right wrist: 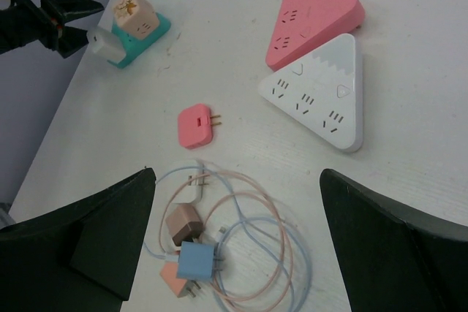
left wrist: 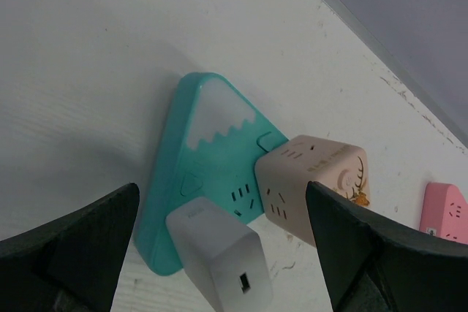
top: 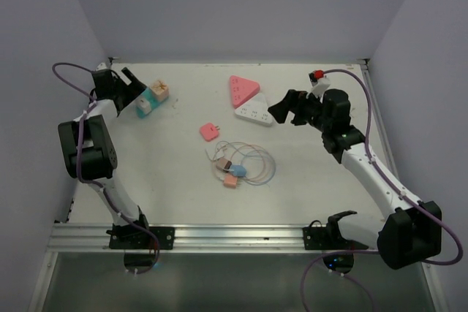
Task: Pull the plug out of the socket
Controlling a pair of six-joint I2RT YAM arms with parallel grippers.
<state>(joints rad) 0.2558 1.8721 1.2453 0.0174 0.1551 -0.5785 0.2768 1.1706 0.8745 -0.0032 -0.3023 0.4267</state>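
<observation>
The white plug (left wrist: pixel 219 257) is sitting seated in the face of the teal triangular socket (left wrist: pixel 205 173), near 1 of its corners, at the far left of the table (top: pixel 183 202). A beige cube adapter (left wrist: pixel 314 180) is standing plugged into the same socket, just beside the plug.

The left arm is reaching toward the far left corner, with the left gripper (left wrist: pixel 221 213) angling down over the socket. Its 2 fingers are standing wide apart, 1 on each side of the plug, gripping nothing and touching neither the plug nor the socket.

The right arm is extending toward the far centre. The right gripper (top: pixel 285 109) is hovering with its fingers spread and empty, just beside the white triangular socket (right wrist: pixel 329 100), which is lying against a pink triangular socket (right wrist: pixel 311 16).

A loose pink plug (right wrist: pixel 196 126) is lying on the table, prongs exposed, near a coil of cables (right wrist: pixel 241 253).
</observation>
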